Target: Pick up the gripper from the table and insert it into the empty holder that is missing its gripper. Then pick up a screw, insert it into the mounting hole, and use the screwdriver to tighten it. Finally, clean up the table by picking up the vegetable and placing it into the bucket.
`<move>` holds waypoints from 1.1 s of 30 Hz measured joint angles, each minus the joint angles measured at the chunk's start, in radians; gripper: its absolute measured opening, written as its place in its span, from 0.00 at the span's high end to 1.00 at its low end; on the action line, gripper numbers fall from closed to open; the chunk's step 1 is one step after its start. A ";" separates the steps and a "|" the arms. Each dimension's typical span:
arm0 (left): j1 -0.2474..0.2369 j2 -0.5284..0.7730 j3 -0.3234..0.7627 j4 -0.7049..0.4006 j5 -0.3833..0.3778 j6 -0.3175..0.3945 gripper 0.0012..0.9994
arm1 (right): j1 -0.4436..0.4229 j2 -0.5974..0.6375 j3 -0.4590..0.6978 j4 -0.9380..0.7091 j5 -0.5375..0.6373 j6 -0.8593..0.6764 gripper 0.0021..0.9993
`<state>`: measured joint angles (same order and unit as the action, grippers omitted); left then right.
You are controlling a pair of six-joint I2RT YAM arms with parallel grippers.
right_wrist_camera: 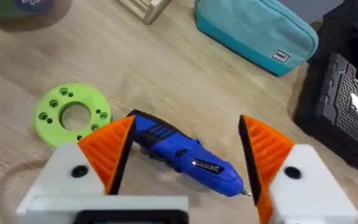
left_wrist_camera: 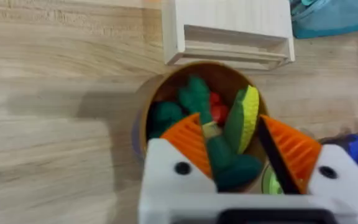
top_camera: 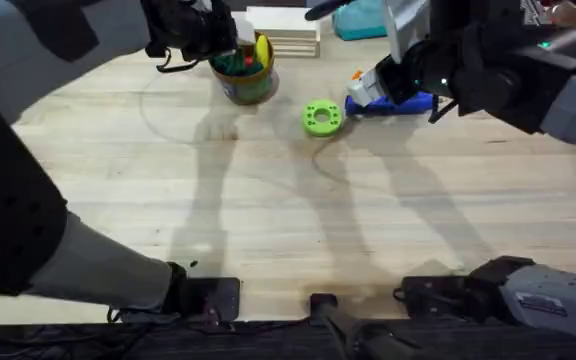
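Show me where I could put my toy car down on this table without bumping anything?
The wide bare wood of the table, between the arms' bases and the green ring, is free. The far edge is crowded: bucket, ring, blue screwdriver, wooden box, teal pouch and both grippers.

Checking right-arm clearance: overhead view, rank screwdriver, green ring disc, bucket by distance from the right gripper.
From the right gripper:
1. screwdriver, directly beneath it.
2. green ring disc, just toward the table's middle.
3. bucket, farthest, under the left gripper.
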<state>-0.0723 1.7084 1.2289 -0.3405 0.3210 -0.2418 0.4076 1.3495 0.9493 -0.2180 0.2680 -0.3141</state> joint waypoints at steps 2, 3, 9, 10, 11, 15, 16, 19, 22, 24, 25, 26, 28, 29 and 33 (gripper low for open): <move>0.000 0.002 0.000 0.008 -0.001 0.002 0.50 | 0.000 0.000 0.000 0.000 0.000 0.000 0.03; 0.000 0.004 0.000 0.016 -0.001 0.003 0.43 | 0.000 0.000 0.000 0.000 0.000 0.000 0.03; 0.000 0.004 0.001 0.038 0.024 0.026 0.02 | 0.000 -0.001 0.000 0.000 0.000 0.011 0.02; 0.000 0.001 0.001 0.038 0.035 0.029 0.02 | 0.000 -0.005 0.000 -0.002 0.000 0.023 0.01; 0.000 -0.004 0.001 0.035 0.045 0.033 0.01 | 0.000 -0.014 0.000 -0.005 0.000 0.038 0.01; 0.000 -0.076 0.001 -0.015 0.074 0.070 0.01 | 0.000 -0.108 0.000 -0.035 -0.001 0.110 0.01; 0.000 -0.103 0.002 -0.039 0.078 0.085 0.01 | 0.000 -0.143 0.000 -0.049 0.000 0.127 0.01; 0.000 -0.212 0.008 -0.141 0.085 0.136 0.01 | 0.000 -0.248 0.000 -0.108 0.000 0.166 0.01; 0.000 -0.320 0.021 -0.267 0.105 0.194 0.01 | 0.000 -0.349 0.000 -0.172 0.000 0.188 0.01; 0.000 -0.384 0.025 -0.362 0.125 0.239 0.01 | 0.000 -0.399 0.000 -0.198 0.000 0.196 0.01; 0.000 -0.417 0.027 -0.417 0.138 0.268 0.01 | 0.000 -0.425 0.000 -0.213 0.000 0.199 0.01; 0.000 -0.443 0.028 -0.472 0.148 0.297 0.01 | 0.000 -0.450 0.000 -0.228 0.000 0.203 0.01; 0.000 -0.483 0.028 -0.578 0.160 0.355 0.01 | 0.000 -0.490 0.000 -0.260 0.000 0.207 0.01; 0.000 -0.500 0.028 -0.625 0.164 0.384 0.01 | 0.000 -0.507 0.000 -0.278 0.000 0.207 0.01; 0.000 -0.541 0.028 -0.783 0.175 0.479 0.01 | 0.000 -0.559 0.000 -0.367 -0.004 0.214 0.01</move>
